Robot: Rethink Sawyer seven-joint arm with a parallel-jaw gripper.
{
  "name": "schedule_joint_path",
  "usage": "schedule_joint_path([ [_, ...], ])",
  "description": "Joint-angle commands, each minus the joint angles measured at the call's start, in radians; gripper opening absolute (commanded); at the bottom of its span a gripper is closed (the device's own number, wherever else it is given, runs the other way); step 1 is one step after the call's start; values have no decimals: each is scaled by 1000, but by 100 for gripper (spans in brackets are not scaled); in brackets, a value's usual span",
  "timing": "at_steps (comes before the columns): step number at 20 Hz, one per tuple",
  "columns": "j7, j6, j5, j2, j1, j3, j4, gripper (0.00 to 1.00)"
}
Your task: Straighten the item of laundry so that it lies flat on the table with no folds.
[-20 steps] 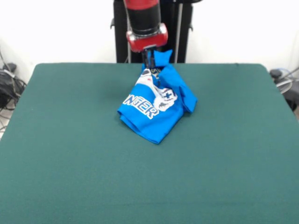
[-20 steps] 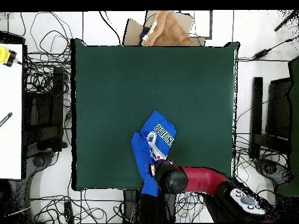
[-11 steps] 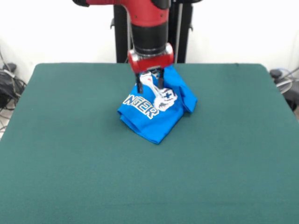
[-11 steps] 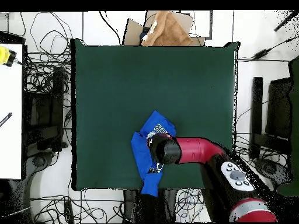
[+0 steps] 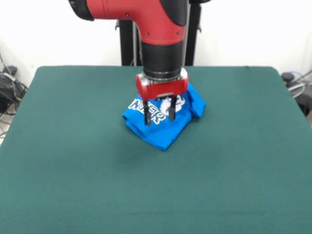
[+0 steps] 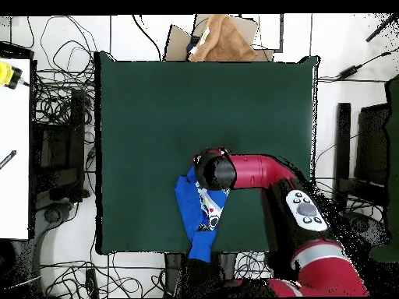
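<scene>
Bright blue cloth T-shirt crumpled on dark green felt table; black two-fingered claw spread, empty; flattening undone.

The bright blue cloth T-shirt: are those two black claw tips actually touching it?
Cannot tell. In the front view the open gripper overlaps the crumpled blue T-shirt, but contact or gap isn't plain; the overhead view hides the tips under the arm.

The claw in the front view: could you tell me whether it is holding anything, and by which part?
Nothing is held. The claw is open, its fingers apart over the crumpled shirt, with no cloth between them.
</scene>
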Motion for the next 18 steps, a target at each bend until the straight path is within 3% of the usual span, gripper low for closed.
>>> schedule_joint_path([
  [1, 80, 139, 33, 131, 41, -7, -205, 100],
  [11, -16, 33, -82, 389, 24, -7, -355, 100],
  [18, 27, 114, -75, 350, 72, -50, -307, 100],
])
